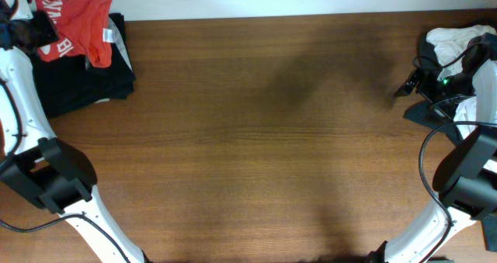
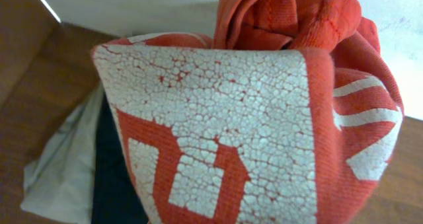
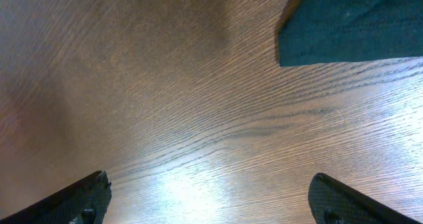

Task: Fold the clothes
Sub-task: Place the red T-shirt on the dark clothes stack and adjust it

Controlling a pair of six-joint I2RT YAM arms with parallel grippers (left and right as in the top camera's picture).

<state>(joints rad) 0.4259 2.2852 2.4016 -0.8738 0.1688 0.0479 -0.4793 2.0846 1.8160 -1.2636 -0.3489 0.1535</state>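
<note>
The orange-red T-shirt (image 1: pixel 84 13) with white lettering is bunched on a pile of black clothes (image 1: pixel 74 81) at the table's far left corner. My left gripper (image 1: pixel 37 35) is at the shirt's left side. In the left wrist view the shirt (image 2: pixel 264 118) fills the frame and hides the fingers; it looks gripped. A navy garment (image 2: pixel 109 178) and a pale one (image 2: pixel 56 174) lie under it. My right gripper (image 3: pixel 208 179) is open and empty just above bare wood; it also shows in the overhead view (image 1: pixel 408 85).
A white garment (image 1: pixel 454 39) is heaped at the far right corner. A dark garment (image 1: pixel 425 112) lies by the right arm, and its corner shows in the right wrist view (image 3: pixel 350 26). The wooden table (image 1: pixel 256 139) stretches between the two piles.
</note>
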